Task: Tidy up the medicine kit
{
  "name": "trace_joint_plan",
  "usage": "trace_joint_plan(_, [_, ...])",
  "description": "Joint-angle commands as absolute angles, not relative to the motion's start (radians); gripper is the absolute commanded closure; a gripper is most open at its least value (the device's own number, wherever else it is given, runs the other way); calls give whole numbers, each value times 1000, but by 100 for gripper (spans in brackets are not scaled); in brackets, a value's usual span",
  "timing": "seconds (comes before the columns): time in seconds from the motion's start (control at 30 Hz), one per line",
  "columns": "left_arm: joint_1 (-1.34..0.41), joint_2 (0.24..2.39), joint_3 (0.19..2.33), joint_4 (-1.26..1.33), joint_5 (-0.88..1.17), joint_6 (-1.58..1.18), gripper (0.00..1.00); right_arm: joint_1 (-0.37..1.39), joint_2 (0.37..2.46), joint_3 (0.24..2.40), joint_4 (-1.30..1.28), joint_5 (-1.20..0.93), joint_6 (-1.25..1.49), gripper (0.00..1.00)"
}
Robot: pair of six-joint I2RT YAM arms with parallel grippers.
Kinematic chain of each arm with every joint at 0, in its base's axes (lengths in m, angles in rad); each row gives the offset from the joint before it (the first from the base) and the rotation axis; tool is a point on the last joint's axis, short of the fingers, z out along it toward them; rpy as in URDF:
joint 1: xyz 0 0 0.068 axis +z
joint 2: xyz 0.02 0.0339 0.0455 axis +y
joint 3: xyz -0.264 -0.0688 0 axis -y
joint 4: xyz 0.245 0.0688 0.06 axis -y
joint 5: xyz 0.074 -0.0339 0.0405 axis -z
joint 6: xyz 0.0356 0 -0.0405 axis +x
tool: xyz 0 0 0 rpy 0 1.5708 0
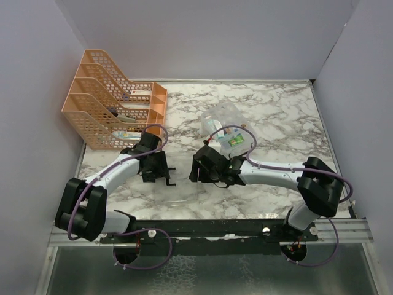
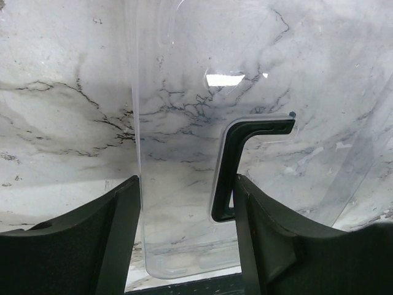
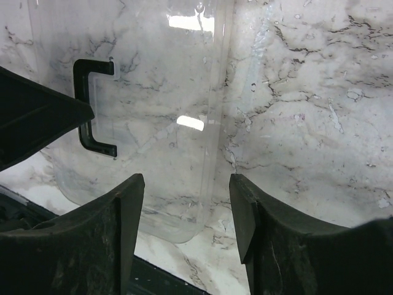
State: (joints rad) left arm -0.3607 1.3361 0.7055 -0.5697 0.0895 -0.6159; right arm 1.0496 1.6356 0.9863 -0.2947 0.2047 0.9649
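Shows a clear plastic lid (image 2: 178, 141) with a black clasp (image 2: 228, 166), flat on the marble counter (image 1: 282, 117) between the two arms. Finds the left gripper (image 2: 185, 181) closed on the lid, one lid edge running just beside its left finger and the clasp next to the right one. Finds the right gripper (image 3: 187, 181) released, straddling the lid's opposite edge, grasping nothing. Places the clear medicine box (image 1: 228, 132) just behind the right gripper, and an orange rack (image 1: 104, 110) holding small items at far left.
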Motion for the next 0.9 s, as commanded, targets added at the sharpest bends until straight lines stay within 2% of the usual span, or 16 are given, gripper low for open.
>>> trace_joint_plan(0.0, [-366,1297,683,-545,128,-620,55,1032,1556,952,-256,190,1006,41])
trace_joint_plan(0.13, [-365,1278,681,-535,172,-615,55,1011,1497,910,-233,157,1000,39])
trace_joint_plan(0.3, [-365,1252,674,-516,243,-612,55,1003,1452,845,-190,121,1032,33])
trace_joint_plan(0.57, [-366,1245,679,-510,289,-616,55,999,1398,724,-167,144,1151,32])
trace_joint_plan(0.6, [-366,1246,678,-505,298,-614,54,999,1393,711,-166,146,1161,32])
trace_joint_plan(0.77, [-388,1239,695,-494,312,-607,32,998,1354,710,-245,221,1158,33])
trace_joint_plan(0.87, [-446,1242,726,-488,235,-622,26,998,1328,710,-300,280,1170,35])
